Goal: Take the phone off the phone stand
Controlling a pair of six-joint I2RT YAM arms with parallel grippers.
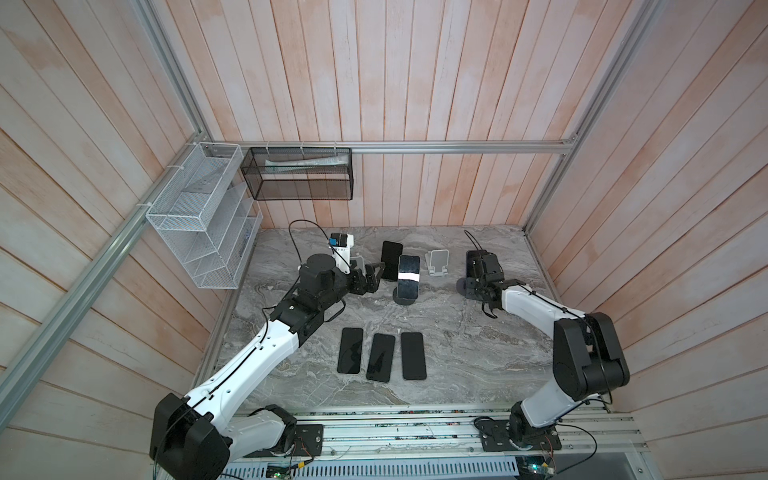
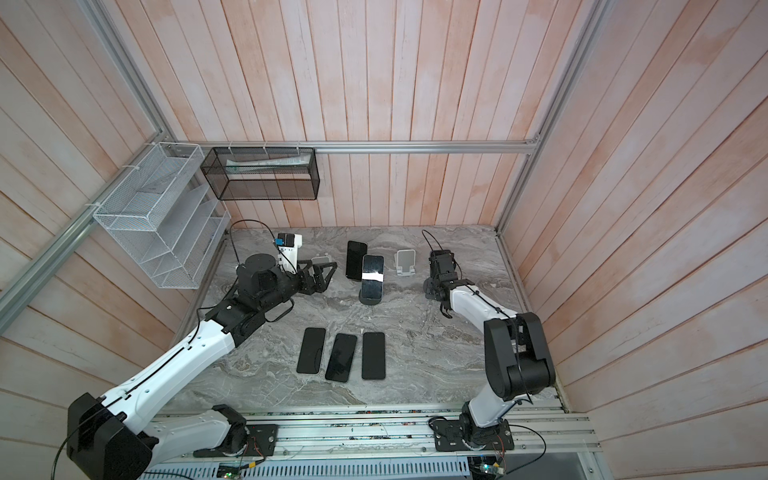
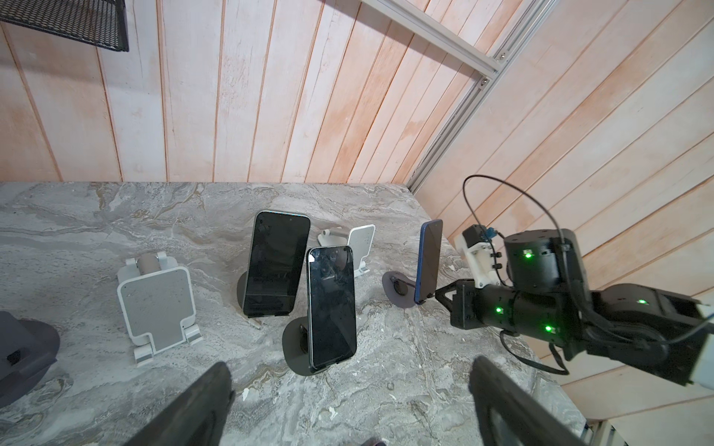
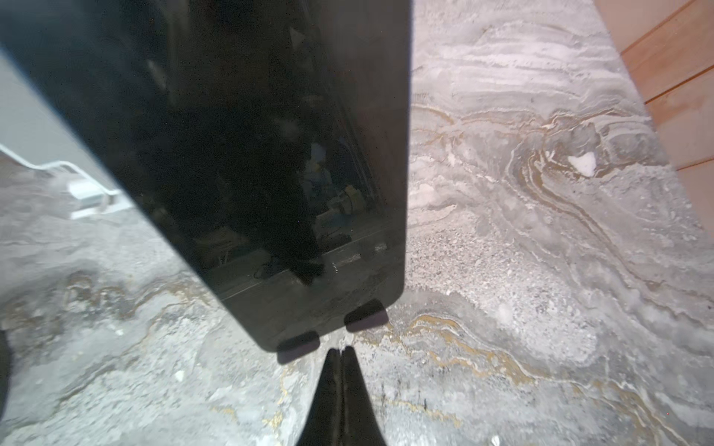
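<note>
Closest to my base, a row of three dark phones (image 1: 380, 357) lies flat, screens up, side by side on the marble tabletop (image 1: 457, 353).

Past those, my left fingers (image 1: 376, 276) hang spread wide with nothing in them. They're pointing at the middle phone (image 1: 409, 276), which is propped up on a dark round base (image 1: 400, 299) with a bright stripe of glare across its screen. Near it, not touching.

Over on the other side, my right fingers (image 4: 340, 353) are pinched fully shut, nothing between them. The tips sit right at the bottom end of the blue phone (image 3: 430, 258). That one's standing nearly upright on its dark round stand (image 3: 398, 289), bottom edge tucked behind the stand's two little lips (image 4: 299, 347). In the right wrist view my tips look just beside those lips. Honestly can't tell if they're actually touching the phone or not.

Further back, a rear phone (image 1: 391, 259) leans on its own stand right behind the middle one. A bare white stand (image 1: 439, 262) sits between that and the blue phone, and there's a second white stand (image 3: 154, 305) over by my left fingers.

Up on the walls at the far left corner hang a white wire rack (image 1: 195, 216) and a black mesh basket (image 1: 299, 178).
</note>
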